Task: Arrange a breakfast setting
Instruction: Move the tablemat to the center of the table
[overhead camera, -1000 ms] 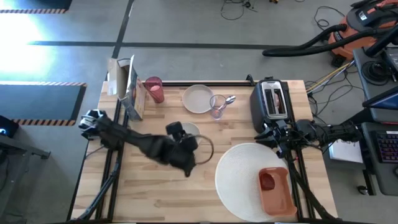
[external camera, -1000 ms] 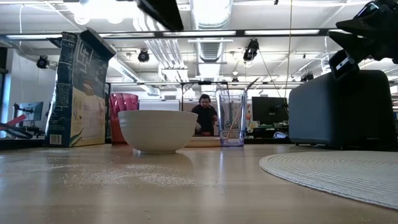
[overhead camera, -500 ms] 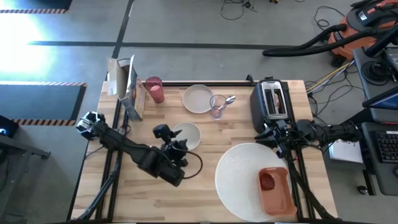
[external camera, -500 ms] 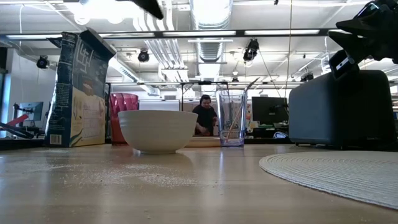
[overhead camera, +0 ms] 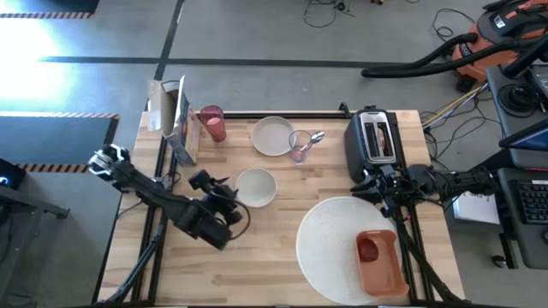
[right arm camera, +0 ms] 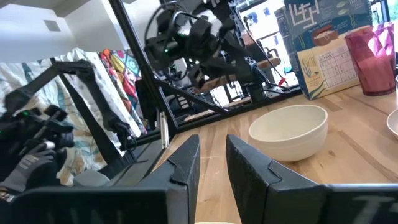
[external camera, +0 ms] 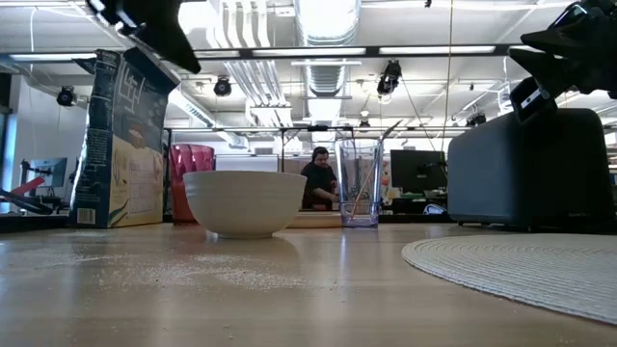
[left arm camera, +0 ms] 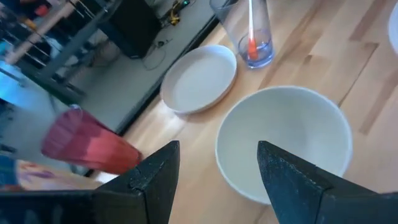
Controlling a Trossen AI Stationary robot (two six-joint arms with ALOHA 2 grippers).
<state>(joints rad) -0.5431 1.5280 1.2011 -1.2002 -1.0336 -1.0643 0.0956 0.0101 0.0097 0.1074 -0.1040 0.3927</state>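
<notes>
On the wooden bench [overhead camera: 282, 257], the round white bowl [overhead camera: 256, 187] sits just beside the left pincer [overhead camera: 224, 190], whose fingers stand apart and empty. A second ago that pincer covered the bowl; it has since drawn back leftward, while the right pincer [overhead camera: 370, 185] waits by the black toaster [overhead camera: 375, 141], fingers slightly parted.

The tall blue-and-white cardboard cereal box [right arm camera: 328, 51] standing near the table's far left corner carries large angular white lettering on its upper panel, too stylised to read for certain. Its lower panel shows a printed grid. Nothing else bears legible text.
</notes>
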